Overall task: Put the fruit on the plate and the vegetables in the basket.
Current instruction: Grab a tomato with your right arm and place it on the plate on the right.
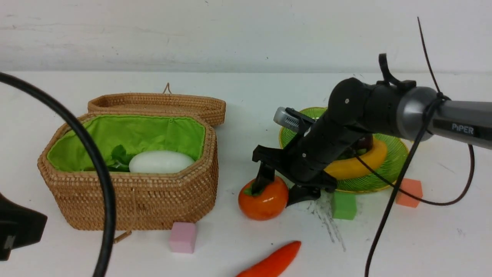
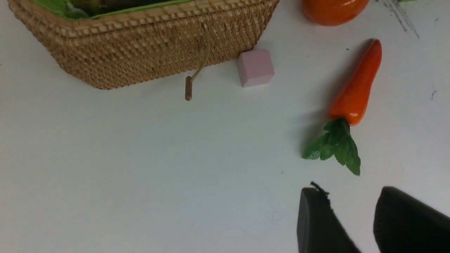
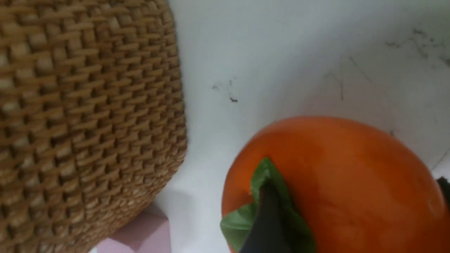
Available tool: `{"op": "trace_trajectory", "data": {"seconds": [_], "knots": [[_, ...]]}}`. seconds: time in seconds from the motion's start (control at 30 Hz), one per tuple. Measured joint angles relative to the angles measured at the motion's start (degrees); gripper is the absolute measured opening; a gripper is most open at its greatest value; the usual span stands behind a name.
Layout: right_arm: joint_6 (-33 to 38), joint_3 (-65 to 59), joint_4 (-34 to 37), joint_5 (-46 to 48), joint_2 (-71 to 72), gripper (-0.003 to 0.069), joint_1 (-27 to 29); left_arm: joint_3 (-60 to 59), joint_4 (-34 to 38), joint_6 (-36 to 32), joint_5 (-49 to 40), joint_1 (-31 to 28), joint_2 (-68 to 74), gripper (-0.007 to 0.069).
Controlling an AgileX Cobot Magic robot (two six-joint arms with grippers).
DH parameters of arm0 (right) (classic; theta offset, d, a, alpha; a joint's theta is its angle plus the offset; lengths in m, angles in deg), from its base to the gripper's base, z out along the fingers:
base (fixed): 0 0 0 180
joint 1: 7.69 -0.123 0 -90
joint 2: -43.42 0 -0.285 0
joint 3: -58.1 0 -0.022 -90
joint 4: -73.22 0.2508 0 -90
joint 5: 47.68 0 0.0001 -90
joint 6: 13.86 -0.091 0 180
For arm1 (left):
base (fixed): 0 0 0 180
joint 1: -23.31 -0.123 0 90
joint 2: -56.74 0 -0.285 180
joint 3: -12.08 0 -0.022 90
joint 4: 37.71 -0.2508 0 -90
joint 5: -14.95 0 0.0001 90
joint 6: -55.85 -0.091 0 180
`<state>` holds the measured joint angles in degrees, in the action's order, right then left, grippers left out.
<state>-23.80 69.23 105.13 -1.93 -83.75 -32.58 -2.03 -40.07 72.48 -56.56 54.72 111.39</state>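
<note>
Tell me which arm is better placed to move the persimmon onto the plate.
Right. The right gripper straddles the persimmon, one finger on its leaf cap, and the plate sits just behind. The left gripper hangs high on the left, farther off.

Table (image 1: 238, 96): basket (image 1: 134, 200), plate (image 1: 396, 157), persimmon (image 1: 265, 202), carrot (image 1: 275, 261), pink cube (image 1: 183, 237), green cube (image 1: 344, 206), orange cube (image 1: 409, 192).

Pink cube (image 1: 183, 237) on white table (image 1: 423, 246), left of right gripper (image 1: 278, 191) and nearer the robot, well apart from it. Green cube (image 1: 343, 205) close on that gripper's right, and orange cube (image 1: 409, 192) farther right. Dark scuff marks (image 1: 324, 219) run between gripper and green cube. The pink cube sits well ahead of left gripper (image 2: 355, 228). White wall (image 1: 230, 34) behind.
</note>
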Motion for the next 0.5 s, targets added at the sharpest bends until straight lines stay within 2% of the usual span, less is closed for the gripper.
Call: {"op": "trace_trajectory", "data": {"seconds": [0.17,0.27,0.5], "knots": [[6.1,-0.7,-2.5,1.2,3.3,0.0535,0.3,0.0,0.0,0.0,0.0,0.0,0.0,0.0239],[7.2,-0.4,-2.5,-0.2,7.4,0.0535,2.1,0.0,-0.1,0.0,0.0,0.0,0.0,0.0239],[7.7,2.9,-3.6,-10.6,12.1,0.0535,13.1,0.0,-0.2,0.0,0.2,0.0,0.0,0.0239]]}}
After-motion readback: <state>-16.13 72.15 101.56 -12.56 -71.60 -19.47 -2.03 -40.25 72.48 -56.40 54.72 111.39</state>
